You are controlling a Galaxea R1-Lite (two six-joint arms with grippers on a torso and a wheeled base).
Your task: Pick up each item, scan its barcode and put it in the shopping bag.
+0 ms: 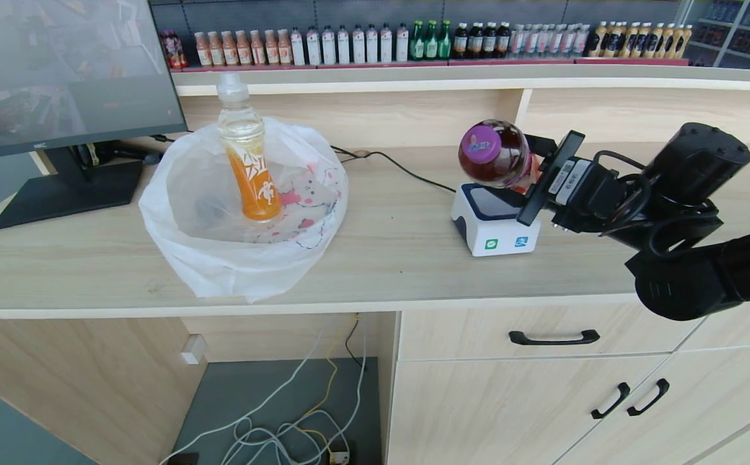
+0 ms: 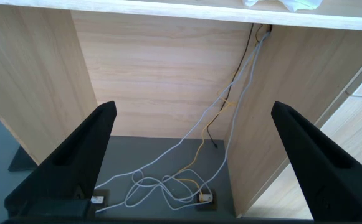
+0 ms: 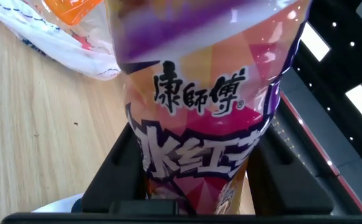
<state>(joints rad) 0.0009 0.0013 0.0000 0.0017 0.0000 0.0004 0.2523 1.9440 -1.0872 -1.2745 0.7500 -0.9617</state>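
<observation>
Purple-capped bottle is pinched in your right gripper just over the scanner, lying almost level with cap toward you; your left gripper hangs spread below the counter, farther away.

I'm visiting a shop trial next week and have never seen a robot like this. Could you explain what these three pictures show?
This is a two-armed robot on wheels, working as a cashier. The wide picture comes from a camera on its head, looking down at a wooden counter. On the counter are a white shopping bag with an orange drink bottle standing in it, a small white scanner and a monitor. The right gripper holds a dark bottle with a purple cap on its side over the scanner. The other two pictures come from wrist cameras. One shows that bottle's label close up. The other shows the left gripper, open and holding nothing, low down facing the hollow under the counter.
</observation>
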